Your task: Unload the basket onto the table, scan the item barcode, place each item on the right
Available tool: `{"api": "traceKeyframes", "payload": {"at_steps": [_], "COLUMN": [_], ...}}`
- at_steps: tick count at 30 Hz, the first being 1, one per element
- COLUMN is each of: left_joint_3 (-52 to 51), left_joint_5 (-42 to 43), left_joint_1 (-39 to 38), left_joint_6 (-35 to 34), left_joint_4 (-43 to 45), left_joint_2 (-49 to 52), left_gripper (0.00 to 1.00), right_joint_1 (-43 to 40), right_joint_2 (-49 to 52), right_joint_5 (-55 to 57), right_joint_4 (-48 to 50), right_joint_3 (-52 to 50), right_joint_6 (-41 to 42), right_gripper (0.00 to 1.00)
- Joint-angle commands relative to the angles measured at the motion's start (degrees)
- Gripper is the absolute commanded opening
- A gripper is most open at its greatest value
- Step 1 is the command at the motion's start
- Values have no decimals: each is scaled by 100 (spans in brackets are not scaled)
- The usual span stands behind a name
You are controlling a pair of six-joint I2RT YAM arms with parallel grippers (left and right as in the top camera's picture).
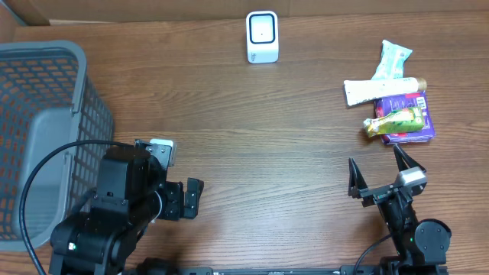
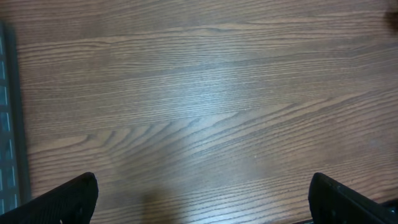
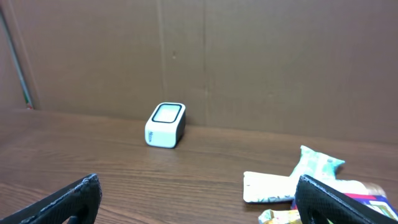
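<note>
Left tool [image 2: 205, 200] fingers sit in the bottom corners of its wrist view, spread wide, nothing between them, bare table [image 1: 252, 130] underneath. Right tool [image 1: 376, 160] is also spread wide and empty.

Count: 2 arms, 2 tools, 1 scanner [image 1: 262, 36], 1 basket [image 1: 90, 99], 4 items.

Scanner is white with a rounded window.

All 4 items are in one pile, right of scanner and nearer the arms:
- white tube [image 1: 380, 89]
- green-white wrapper [image 1: 395, 58], touching the tube on the scanner-row side
- purple pack [image 1: 419, 131]
- yellow-green pack [image 1: 393, 122], lying on the purple one

Right tool is just short of the pile, not touching it. Basket is far left of scanner, beside the left arm. Can't make out a barcode on any item.
</note>
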Motion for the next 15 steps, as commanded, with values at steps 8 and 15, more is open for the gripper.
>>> {"api": "traceKeyframes", "payload": {"at_steps": [8, 15], "left_joint_3": [9, 9], "left_joint_5": [-61, -61], "left_joint_1": [26, 26], "left_joint_6": [-55, -55], "left_joint_4": [17, 17], "left_joint_2": [-7, -7], "left_gripper": [100, 100], "right_joint_1": [59, 59], "right_joint_2": [-168, -168], "right_joint_5": [0, 2], "right_joint_4": [-575, -575], "right_joint_3": [-59, -59], "right_joint_6": [-4, -4], "right_gripper": [100, 100]}}
